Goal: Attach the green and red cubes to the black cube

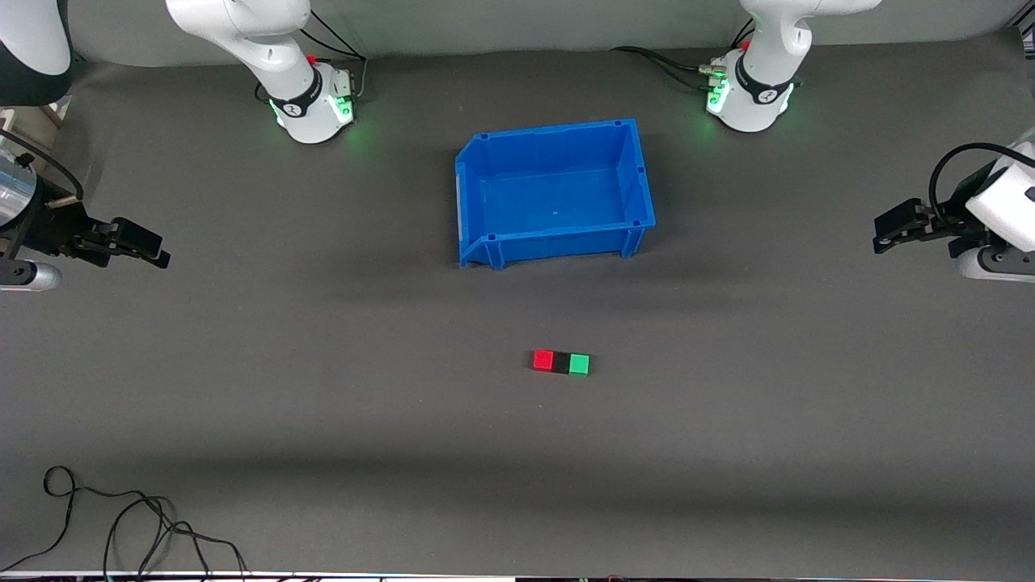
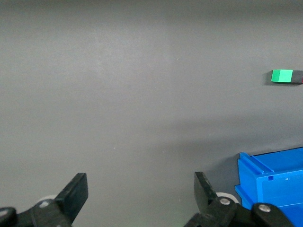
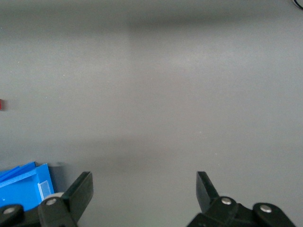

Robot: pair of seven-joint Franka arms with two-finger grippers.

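The red cube (image 1: 542,360), the black cube (image 1: 561,362) and the green cube (image 1: 579,364) lie in one row on the table, touching, the black one between the other two. The row is nearer to the front camera than the blue bin (image 1: 477,202). The green cube (image 2: 281,76) shows in the left wrist view and a sliver of the red cube (image 3: 1,104) in the right wrist view. My left gripper (image 1: 883,236) is open and empty at the left arm's end of the table (image 2: 140,189). My right gripper (image 1: 154,252) is open and empty at the right arm's end (image 3: 144,189).
The blue bin holds nothing and stands between the two arm bases and the cubes; it also shows in the left wrist view (image 2: 274,182) and the right wrist view (image 3: 21,189). A black cable (image 1: 137,525) lies near the table's front edge at the right arm's end.
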